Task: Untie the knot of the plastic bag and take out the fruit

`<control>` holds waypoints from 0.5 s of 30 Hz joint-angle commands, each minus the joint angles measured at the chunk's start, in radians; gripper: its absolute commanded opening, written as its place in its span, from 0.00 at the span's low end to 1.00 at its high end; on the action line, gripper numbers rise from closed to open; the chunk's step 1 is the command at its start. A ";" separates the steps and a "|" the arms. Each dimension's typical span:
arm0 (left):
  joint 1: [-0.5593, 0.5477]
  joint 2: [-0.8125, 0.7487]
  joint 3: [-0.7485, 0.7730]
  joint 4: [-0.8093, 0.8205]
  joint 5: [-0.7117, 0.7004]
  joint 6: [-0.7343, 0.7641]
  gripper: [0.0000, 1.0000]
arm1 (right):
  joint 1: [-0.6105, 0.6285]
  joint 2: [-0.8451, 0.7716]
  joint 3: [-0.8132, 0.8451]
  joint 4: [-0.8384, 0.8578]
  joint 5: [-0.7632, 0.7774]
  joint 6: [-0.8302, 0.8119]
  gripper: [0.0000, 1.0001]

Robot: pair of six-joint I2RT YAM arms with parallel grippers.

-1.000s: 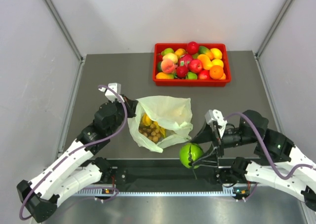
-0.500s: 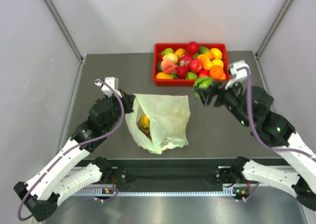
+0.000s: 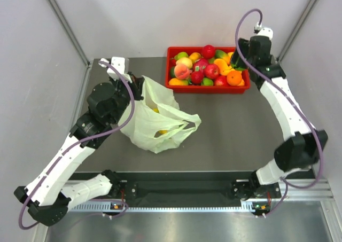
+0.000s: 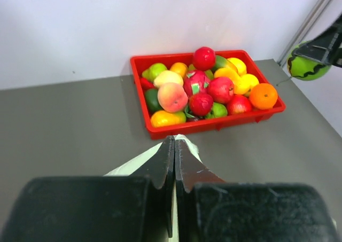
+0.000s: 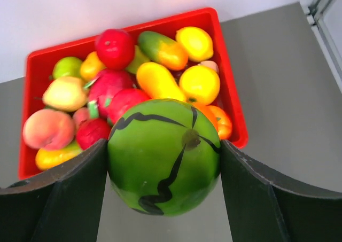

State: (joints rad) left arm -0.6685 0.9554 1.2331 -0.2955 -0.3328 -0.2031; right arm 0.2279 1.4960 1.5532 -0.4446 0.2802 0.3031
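Plastic bag (image 3: 155, 119) sits on the left half of the grey surface (image 3: 240, 130), pinched at its far-left edge by the left pincer (image 4: 175, 141), whose jaws are clenched flat on a fold of the pale film. No tied lump shows anywhere on it; the handle loops sprawl loose toward the right, so the untying looks finished and the emptying is under way. A second ago the bag lay flatter with its mouth gaping and bananas and brown berries on show. Now that edge is drawn up and back toward the arm, the film drapes over the contents, and only yellow patches (image 3: 163, 131) glow through it. The bigger change is on the other side. The round green fruit (image 5: 160, 167) with dark streaks was low beside the bag near the front edge a second ago and halfway across half a second ago. It now hangs over the right end of the red tray (image 3: 206, 90), with both fingers of the right pincer (image 5: 163, 146) tight against its sides. By my reading, one piece is out and needs only a release into the crowded tray, ideally where it will not roll off the heap. More fruit remains inside, so the right arm must return, and the draped film may have to be reopened first.
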 commanded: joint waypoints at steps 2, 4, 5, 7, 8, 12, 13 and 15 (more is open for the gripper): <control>0.007 0.031 0.086 0.058 -0.020 0.102 0.00 | -0.099 0.176 0.186 0.041 -0.076 0.042 0.00; 0.007 0.037 0.083 0.032 0.007 0.093 0.00 | -0.119 0.291 0.257 0.023 -0.119 0.041 0.00; 0.006 0.034 0.066 0.000 0.050 0.088 0.00 | -0.128 0.323 0.272 0.023 -0.127 0.041 0.00; 0.006 0.003 0.023 -0.020 0.089 0.056 0.00 | -0.140 0.406 0.300 0.040 -0.145 0.041 0.00; 0.006 -0.013 -0.030 -0.034 0.130 0.048 0.00 | -0.150 0.430 0.311 0.044 -0.159 0.041 0.00; 0.006 -0.133 -0.156 -0.080 0.166 -0.007 0.00 | -0.182 0.521 0.346 0.098 -0.208 0.071 0.00; 0.007 -0.153 -0.173 -0.099 0.164 -0.031 0.00 | -0.190 0.529 0.346 0.115 -0.245 0.089 0.01; 0.006 -0.205 -0.221 -0.146 0.167 -0.056 0.00 | -0.209 0.556 0.373 0.141 -0.269 0.106 0.03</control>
State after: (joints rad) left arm -0.6640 0.8280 1.0473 -0.4057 -0.2073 -0.2008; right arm 0.0547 2.0491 1.8427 -0.3656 0.0875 0.3676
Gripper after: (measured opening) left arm 0.011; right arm 0.728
